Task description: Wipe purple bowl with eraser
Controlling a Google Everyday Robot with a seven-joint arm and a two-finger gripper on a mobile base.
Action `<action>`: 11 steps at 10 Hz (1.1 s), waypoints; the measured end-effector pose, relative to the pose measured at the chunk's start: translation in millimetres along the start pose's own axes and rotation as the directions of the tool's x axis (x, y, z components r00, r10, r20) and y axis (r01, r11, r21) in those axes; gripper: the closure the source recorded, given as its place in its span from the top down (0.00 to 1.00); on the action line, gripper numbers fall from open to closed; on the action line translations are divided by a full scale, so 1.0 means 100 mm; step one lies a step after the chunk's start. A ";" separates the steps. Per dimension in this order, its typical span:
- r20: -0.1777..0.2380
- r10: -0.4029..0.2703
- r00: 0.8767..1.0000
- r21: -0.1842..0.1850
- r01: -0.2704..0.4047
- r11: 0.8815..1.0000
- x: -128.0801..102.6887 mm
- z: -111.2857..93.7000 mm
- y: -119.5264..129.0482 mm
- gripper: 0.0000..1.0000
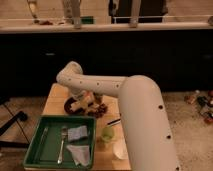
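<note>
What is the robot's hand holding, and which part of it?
Cannot tell. The gripper is down over the purple bowl, with a pale thing beside it, but whether it grips that, or where, does not show.
</note>
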 end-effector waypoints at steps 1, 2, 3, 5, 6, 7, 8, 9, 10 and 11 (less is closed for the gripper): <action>0.001 0.017 1.000 0.014 -0.017 1.000 0.05 -0.02 -0.08 0.00; 0.002 0.030 1.000 0.025 -0.030 0.999 0.08 -0.04 -0.16 0.00; 0.009 0.036 0.999 0.037 -0.036 0.999 0.07 -0.05 -0.23 0.00; 0.029 0.032 0.999 0.061 -0.034 0.998 0.00 -0.07 -0.35 0.00; 0.051 0.020 0.998 0.074 -0.024 0.997 -0.06 -0.09 -0.38 0.00; 0.079 -0.004 0.997 0.093 -0.004 0.996 -0.16 -0.13 -0.40 0.00; 0.096 -0.023 0.995 0.105 0.013 0.994 -0.22 -0.18 -0.40 0.00; 0.109 -0.039 0.993 0.112 0.027 0.993 -0.25 -0.20 -0.38 0.00; 0.127 -0.065 0.990 0.120 0.049 0.992 -0.27 -0.24 -0.34 0.00; 0.139 -0.084 0.987 0.118 0.068 0.991 -0.31 -0.25 -0.30 0.00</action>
